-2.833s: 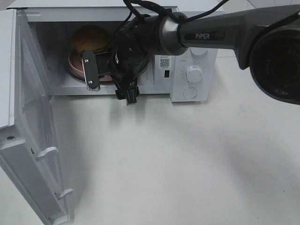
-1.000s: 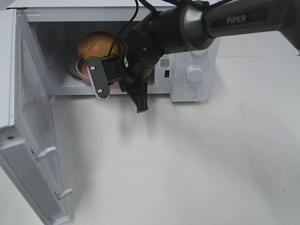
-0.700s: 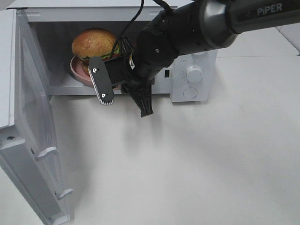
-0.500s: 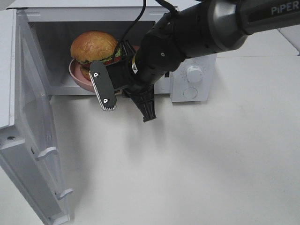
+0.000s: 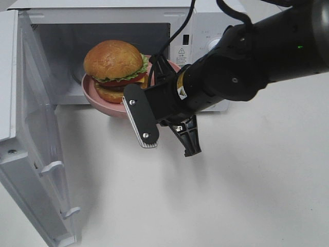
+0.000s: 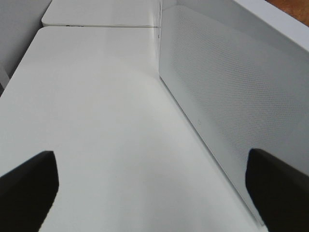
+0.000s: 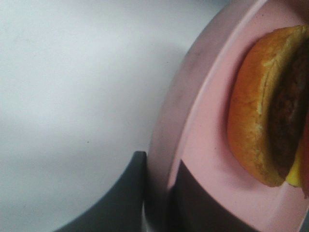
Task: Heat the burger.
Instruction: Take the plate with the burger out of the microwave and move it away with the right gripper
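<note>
The burger point(image 5: 114, 67) sits on a pink plate point(image 5: 103, 102) held off the counter point(image 5: 231, 180) just in front of the microwave's point(image 5: 110, 23) open mouth, near the counter's back edge. The right pincer point(image 7: 157, 205) is clenched on the plate's rim. The left pincer point(image 6: 154, 186) is spread wide with nothing in it, beside the open door point(image 6: 231, 92).

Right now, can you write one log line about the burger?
burger: on pink plate | plate: rim pinched by right pincer, at microwave opening | door: open | left pincer: open, empty
</note>
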`<state>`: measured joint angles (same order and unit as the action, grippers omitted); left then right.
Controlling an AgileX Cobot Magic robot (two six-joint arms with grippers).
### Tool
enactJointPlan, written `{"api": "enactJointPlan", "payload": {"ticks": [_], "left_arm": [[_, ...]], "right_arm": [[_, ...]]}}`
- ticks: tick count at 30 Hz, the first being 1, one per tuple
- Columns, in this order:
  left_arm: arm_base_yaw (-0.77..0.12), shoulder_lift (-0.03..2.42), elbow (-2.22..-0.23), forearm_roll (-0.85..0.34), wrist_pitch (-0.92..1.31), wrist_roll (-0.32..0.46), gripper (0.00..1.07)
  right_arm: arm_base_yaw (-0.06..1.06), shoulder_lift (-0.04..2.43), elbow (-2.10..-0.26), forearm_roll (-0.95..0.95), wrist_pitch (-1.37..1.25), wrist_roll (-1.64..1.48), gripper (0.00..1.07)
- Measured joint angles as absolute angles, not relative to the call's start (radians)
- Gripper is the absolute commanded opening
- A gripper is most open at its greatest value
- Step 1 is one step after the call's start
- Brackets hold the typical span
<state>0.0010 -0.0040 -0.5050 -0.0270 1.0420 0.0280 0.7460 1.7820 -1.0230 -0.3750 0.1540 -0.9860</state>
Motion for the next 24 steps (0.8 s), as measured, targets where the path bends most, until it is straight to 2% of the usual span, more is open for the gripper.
{"api": "enactJointPlan", "payload": {"ticks": [11, 24], "left_arm": [[0.001, -0.004, -0.505, -0.027, 1.042, 0.028, 0.98], [0.001, -0.004, -0.505, -0.027, 1.042, 0.028, 0.98]], "right_arm": [[0.743, 1.601, -0.819, -0.373, 0.147, -0.970, 0.00], [0.743, 1.354, -0.661, -0.371, 0.175, -0.967, 0.00]]}}
